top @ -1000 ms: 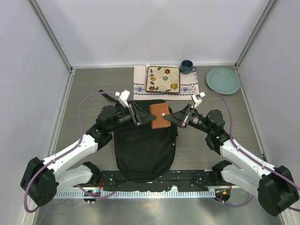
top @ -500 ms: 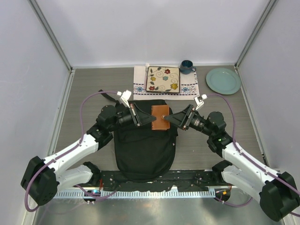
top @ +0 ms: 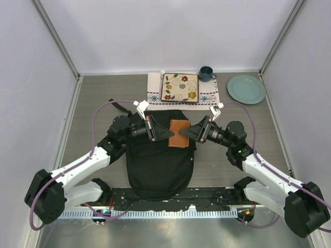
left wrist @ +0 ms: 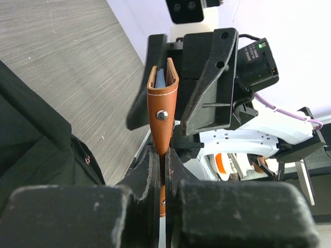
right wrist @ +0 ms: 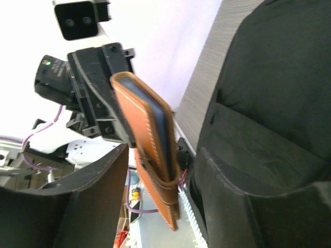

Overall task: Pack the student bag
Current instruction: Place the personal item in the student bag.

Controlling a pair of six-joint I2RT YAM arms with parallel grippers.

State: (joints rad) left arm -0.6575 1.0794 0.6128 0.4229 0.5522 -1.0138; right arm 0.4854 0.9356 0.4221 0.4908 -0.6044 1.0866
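The student bag (top: pixel 158 165) lies flat in the middle of the table, a big black backpack with its top toward the far side. Above its top hangs a brown leather case (top: pixel 179 133) with a blue insert, broad face up. My left gripper (top: pixel 168 134) is shut on the case's left end; the left wrist view shows the case (left wrist: pixel 163 103) pinched between the left gripper's (left wrist: pixel 164 155) jaws. My right gripper (top: pixel 187 133) stands open at the case's right end. In the right wrist view the case (right wrist: pixel 145 139) sits inside the right gripper (right wrist: pixel 163 155), apart from both fingers, with the bag (right wrist: pixel 269 103) beneath.
At the back of the table a floral square plate (top: pixel 180 87) rests on a patterned placemat (top: pixel 155 96). A dark mug (top: pixel 206 73) stands beside it and a teal round plate (top: pixel 246 89) lies at the far right. A bag strap (top: pixel 119 106) trails left.
The left gripper has shut on the brown case and the right gripper has opened off it. Both arms and the case have shifted slightly.
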